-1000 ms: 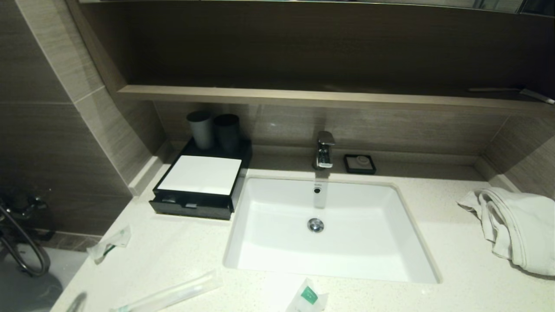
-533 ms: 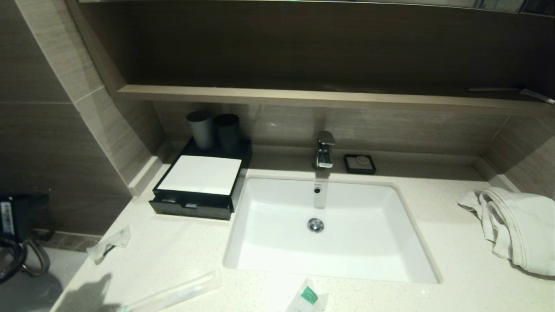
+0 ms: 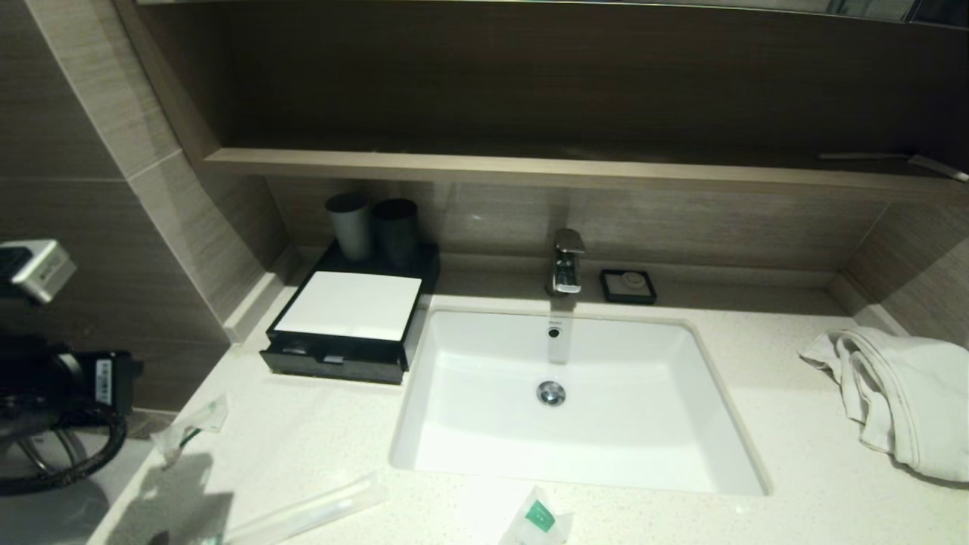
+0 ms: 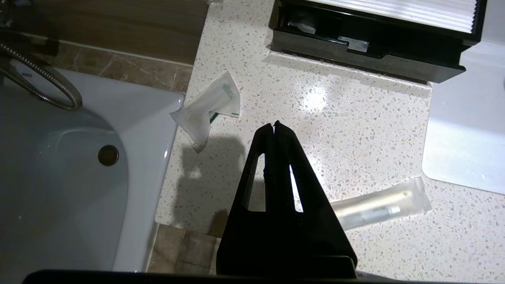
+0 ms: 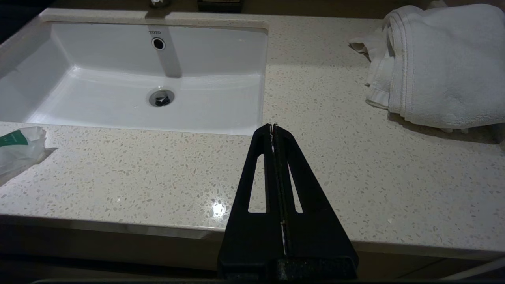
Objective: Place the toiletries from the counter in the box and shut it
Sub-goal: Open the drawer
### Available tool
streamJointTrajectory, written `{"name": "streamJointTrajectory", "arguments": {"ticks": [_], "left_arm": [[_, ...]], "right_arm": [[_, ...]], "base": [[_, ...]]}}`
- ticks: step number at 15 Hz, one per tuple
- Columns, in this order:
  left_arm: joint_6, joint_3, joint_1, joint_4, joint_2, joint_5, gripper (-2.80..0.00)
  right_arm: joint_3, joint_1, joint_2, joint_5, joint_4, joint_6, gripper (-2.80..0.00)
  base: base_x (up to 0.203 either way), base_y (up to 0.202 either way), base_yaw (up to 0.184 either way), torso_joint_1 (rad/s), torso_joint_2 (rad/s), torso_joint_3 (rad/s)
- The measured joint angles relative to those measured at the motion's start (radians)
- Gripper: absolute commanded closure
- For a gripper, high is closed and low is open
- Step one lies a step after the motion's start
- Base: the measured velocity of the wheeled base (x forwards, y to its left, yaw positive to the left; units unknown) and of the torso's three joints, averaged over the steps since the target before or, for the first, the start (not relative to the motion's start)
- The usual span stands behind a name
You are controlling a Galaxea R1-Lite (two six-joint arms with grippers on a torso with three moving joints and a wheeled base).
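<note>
The left gripper (image 4: pixel 275 125) hangs above the near left corner of the tabletop (image 4: pixel 347 130), its jaws pressed together at the tips and holding nothing. In the head view only the left arm's dark wrist and cabling show, off the tabletop's left edge. Just beyond the jaws and toward the tabletop's outer edge lies a short sachet (image 4: pixel 211 105) with green marks, one end hanging over the edge above a white basin beside the vanity. On the nearer side of the jaws, toward the sink (image 3: pixel 575 393), lies the long toothbrush pack (image 4: pixel 380 207), partly hidden behind the fingers (image 4: pixel 303 185). Farther ahead of the jaws, well apart from them, stands the black box (image 4: pixel 367 63) with its white top panel; its drawer front is pulled out a little, and something pale shows in the gap. The right gripper (image 5: pixel 273 127) hangs well above the front edge of the tabletop before the sink's right corner, jaws shut tight and empty. Well off to one side of those jaws, near the sink's front rim, lies a green-marked packet (image 5: pixel 17 148). Beyond them on the other side rests a bundled white towel (image 5: pixel 438 63).
</note>
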Motion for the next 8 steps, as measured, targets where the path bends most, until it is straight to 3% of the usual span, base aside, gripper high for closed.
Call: {"name": "streamJointTrajectory", "arguments": {"ticks": [8], "left_arm": [[-0.055,0.002,0.024,-0.044,0.151,0.007,0.0]], "right_arm": [[0.0,0.0,0.0,0.0,-0.001,0.0,0.0]], "base": [[0.0,0.0,0.0,0.0,0.0,0.0]]}}
